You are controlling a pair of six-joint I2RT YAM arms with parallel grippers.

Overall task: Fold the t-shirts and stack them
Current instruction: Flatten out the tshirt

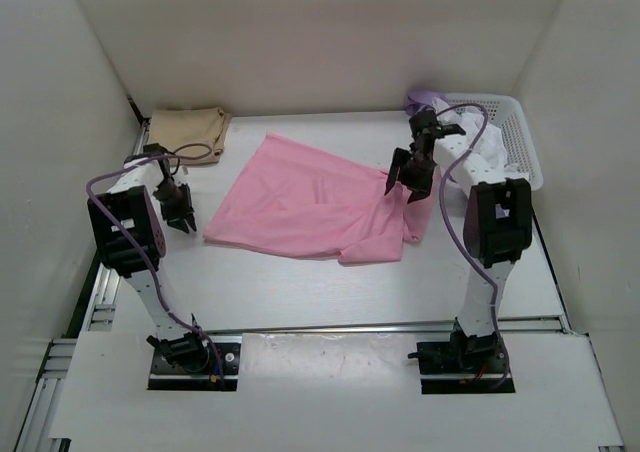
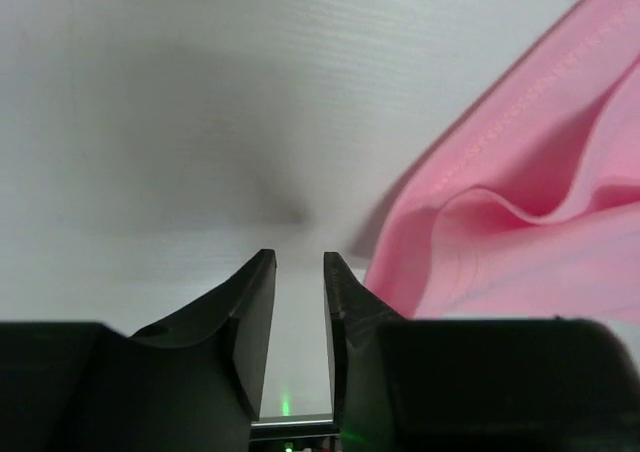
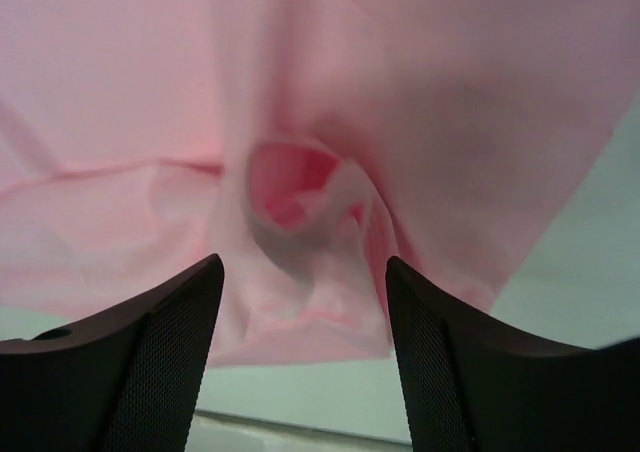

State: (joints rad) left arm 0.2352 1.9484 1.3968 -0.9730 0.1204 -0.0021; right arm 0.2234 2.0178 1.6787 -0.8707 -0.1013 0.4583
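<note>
1. Black-fingered left gripper [image 1: 181, 219] hangs just off the near-left corner of the pink cloth t-shirt [image 1: 310, 200], over the bare white tabletop [image 1: 300, 292]. In its wrist view the jaws are parted by only a narrow slit with nothing between them. The shirt's stitched hem lies just to their right.
2. The pink cloth t-shirt lies spread and rumpled across the middle of the table, its near-right corner doubled over.
3. The black right gripper [image 1: 403, 190] stands over that shirt's right edge with its jaws wide apart. A puckered bunch of pink cloth sits between and just beyond the tips. It looks released rather than pinched, though the close view leaves it unclear whether a finger touches it.
4. Beyond the pink shirt's far-left corner, apart from it, lies a tan-beige cloth t-shirt [image 1: 187, 127], folded flat.
5. Beyond its far-right corner stands a white plastic mesh basket [image 1: 522, 137]. A crumpled white cloth t-shirt [image 1: 492, 154] lies inside, and a lavender purple cloth t-shirt [image 1: 428, 100] shows at the basket's far-left corner.
</note>
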